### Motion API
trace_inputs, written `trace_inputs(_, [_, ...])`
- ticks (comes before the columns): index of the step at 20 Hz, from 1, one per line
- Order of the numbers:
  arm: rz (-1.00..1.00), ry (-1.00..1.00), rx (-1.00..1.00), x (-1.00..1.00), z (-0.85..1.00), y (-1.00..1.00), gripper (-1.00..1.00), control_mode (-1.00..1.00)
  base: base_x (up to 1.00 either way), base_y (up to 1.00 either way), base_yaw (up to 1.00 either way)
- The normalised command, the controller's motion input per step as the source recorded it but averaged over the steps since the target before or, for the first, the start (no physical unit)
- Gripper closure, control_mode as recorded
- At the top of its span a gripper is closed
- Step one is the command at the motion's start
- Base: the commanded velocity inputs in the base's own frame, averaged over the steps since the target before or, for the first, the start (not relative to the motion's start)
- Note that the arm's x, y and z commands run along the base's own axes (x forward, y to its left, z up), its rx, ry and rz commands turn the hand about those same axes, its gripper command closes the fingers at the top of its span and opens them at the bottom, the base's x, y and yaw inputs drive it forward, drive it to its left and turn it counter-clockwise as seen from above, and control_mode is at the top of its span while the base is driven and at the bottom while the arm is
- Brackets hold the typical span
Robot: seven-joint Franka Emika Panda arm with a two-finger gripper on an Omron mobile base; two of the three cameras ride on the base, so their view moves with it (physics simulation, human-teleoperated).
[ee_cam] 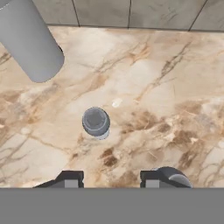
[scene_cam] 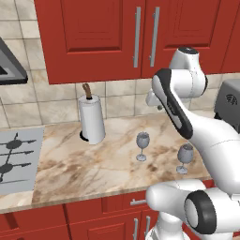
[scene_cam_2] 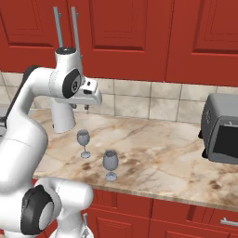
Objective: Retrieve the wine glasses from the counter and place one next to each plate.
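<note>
Two translucent grey-blue wine glasses stand upright on the marbled counter point(scene_cam: 89, 166). One glass point(scene_cam: 142, 146) point(scene_cam_2: 83, 142) is farther back, the other point(scene_cam: 184, 158) point(scene_cam_2: 110, 164) nearer the front edge. My gripper point(scene_cam_2: 80, 107) hangs high above them, pointing down, open with nothing between its fingers. In the hand view, the farther glass point(ee_cam: 96, 121) is seen from above, ahead of the gripper point(ee_cam: 110, 180). The nearer glass point(ee_cam: 174, 176) peeks out beside the right fingertip point(ee_cam: 151, 179). The plates are out of view.
A white paper towel roll point(scene_cam: 91, 118) point(ee_cam: 30, 43) stands at the tiled back wall, left of the glasses. A grey gas hob point(scene_cam: 14, 159) lies at the far left. A dark toaster point(scene_cam_2: 221, 135) stands at the right. Red wall cabinets point(scene_cam: 136, 33) hang above.
</note>
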Motion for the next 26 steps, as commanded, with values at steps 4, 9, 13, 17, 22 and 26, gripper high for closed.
trace_inputs(4, [0.00, 0.00, 0.00, -0.19, -0.05, -0.03, -1.00, -1.00, 0.00, 0.00, 0.00])
trace_inputs(9, [-0.08, -0.01, 0.00, -0.50, -0.12, -0.13, -1.00, -1.00, 0.00, 0.00, 0.00])
trace_inputs(13, [-0.32, -0.03, 0.06, -0.51, 0.00, -0.26, -1.00, -1.00, 0.00, 0.00, 0.00])
trace_inputs(17, [-0.40, -0.01, 0.18, -0.52, 0.12, -0.35, -1.00, -1.00, 0.00, 0.00, 0.00])
trace_inputs(22, [-0.41, -0.05, 0.20, -0.49, 0.30, -0.36, -1.00, -1.00, 0.00, 0.00, 0.00])
trace_inputs(26, [-0.49, -0.06, 0.13, -0.44, 0.09, -0.36, -1.00, -1.00, 0.00, 0.00, 0.00])
